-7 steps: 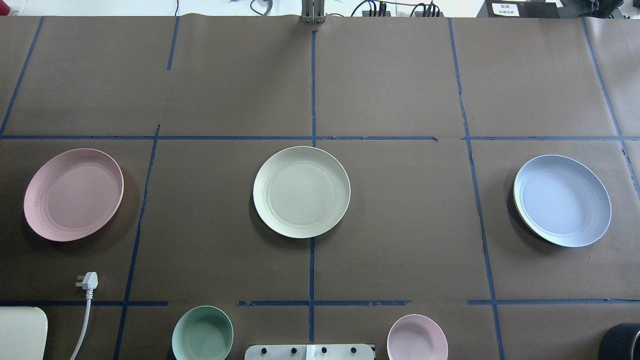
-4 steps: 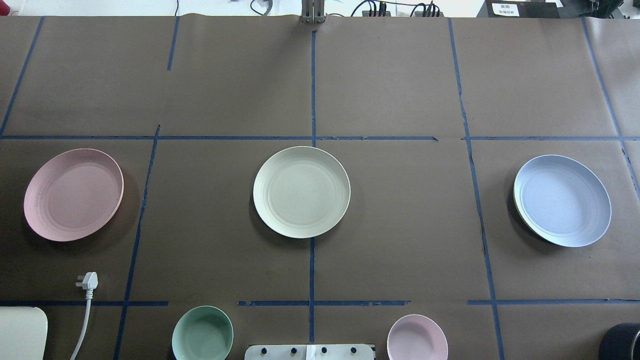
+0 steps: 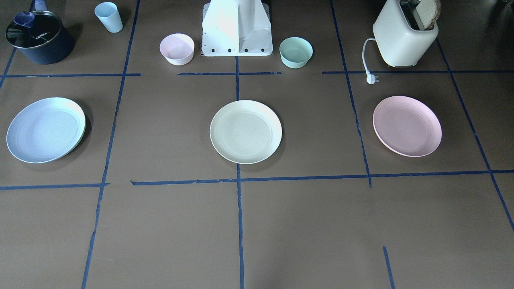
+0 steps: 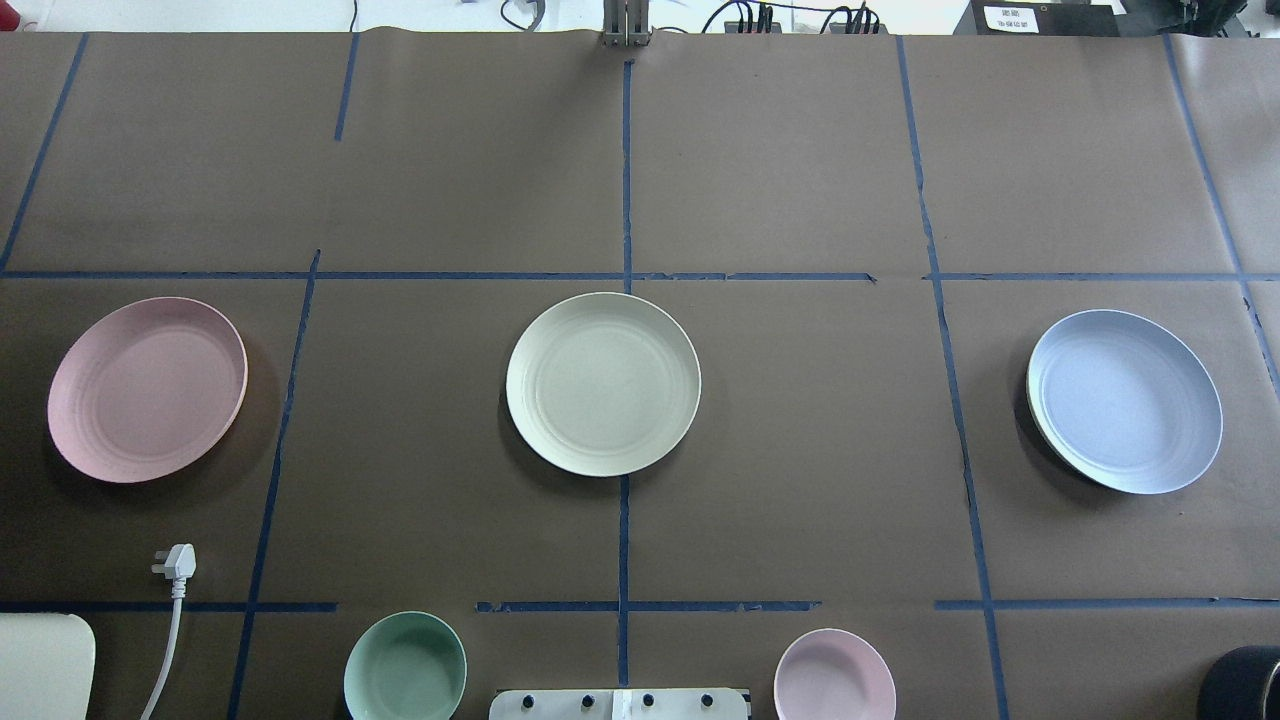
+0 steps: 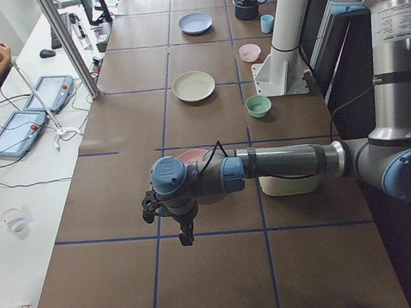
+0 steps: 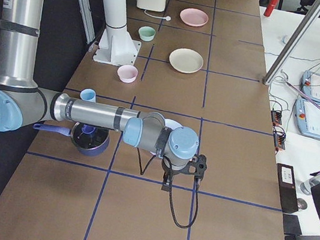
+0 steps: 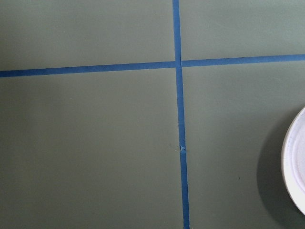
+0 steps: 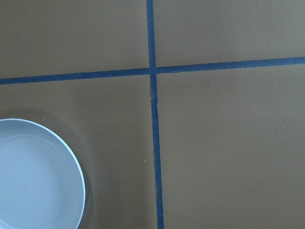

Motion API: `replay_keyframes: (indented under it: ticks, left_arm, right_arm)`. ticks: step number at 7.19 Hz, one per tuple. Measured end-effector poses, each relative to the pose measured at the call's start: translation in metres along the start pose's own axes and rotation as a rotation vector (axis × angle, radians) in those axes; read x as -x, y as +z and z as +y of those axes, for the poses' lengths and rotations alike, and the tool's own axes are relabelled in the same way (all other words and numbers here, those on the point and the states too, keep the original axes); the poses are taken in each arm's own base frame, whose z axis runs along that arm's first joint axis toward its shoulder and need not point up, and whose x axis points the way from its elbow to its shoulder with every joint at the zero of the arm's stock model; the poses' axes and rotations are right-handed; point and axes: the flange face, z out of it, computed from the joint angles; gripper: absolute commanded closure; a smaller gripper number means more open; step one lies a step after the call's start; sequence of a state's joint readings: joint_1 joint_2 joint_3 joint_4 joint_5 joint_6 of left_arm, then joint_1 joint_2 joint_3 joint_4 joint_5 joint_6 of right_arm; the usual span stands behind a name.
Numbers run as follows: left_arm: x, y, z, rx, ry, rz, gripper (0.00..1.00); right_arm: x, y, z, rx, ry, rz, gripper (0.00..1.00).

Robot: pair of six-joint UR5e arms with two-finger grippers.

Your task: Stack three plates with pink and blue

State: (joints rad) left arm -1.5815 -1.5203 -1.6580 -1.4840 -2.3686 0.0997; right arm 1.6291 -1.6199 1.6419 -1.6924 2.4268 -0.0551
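Three plates lie apart in a row on the brown table: the pink plate (image 4: 147,389) on the left, the cream plate (image 4: 603,383) in the middle, the light blue plate (image 4: 1124,400) on the right. A pale greenish edge shows under the blue plate's left side. The left gripper (image 5: 186,233) hangs over the table beside the pink plate, whose rim shows in the left wrist view (image 7: 296,167). The right gripper (image 6: 166,183) hangs beside the blue plate, which shows in the right wrist view (image 8: 33,176). I cannot tell whether either gripper is open or shut.
Near the robot base (image 3: 237,28) stand a small pink bowl (image 3: 177,48) and a mint-green bowl (image 3: 296,51). A toaster (image 3: 403,36) with its plug (image 3: 372,79), a dark pot (image 3: 38,38) and a blue cup (image 3: 108,17) stand along that edge.
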Motion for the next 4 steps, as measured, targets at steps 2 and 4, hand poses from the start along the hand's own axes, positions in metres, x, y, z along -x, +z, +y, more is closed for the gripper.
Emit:
replay_keyframes:
  ticks: [2, 4]
  left_arm:
    - [0.0009, 0.0013, -0.0001, 0.001, -0.005, 0.005, 0.0]
    - [-0.0023, -0.0014, -0.0021, -0.006, -0.004, 0.008, 0.0]
  right_arm:
    - [0.0005, -0.0004, -0.0001, -0.001, -0.001, 0.0, 0.0]
    - [0.0034, -0.003, -0.0003, -0.006, -0.005, 0.0, 0.0]
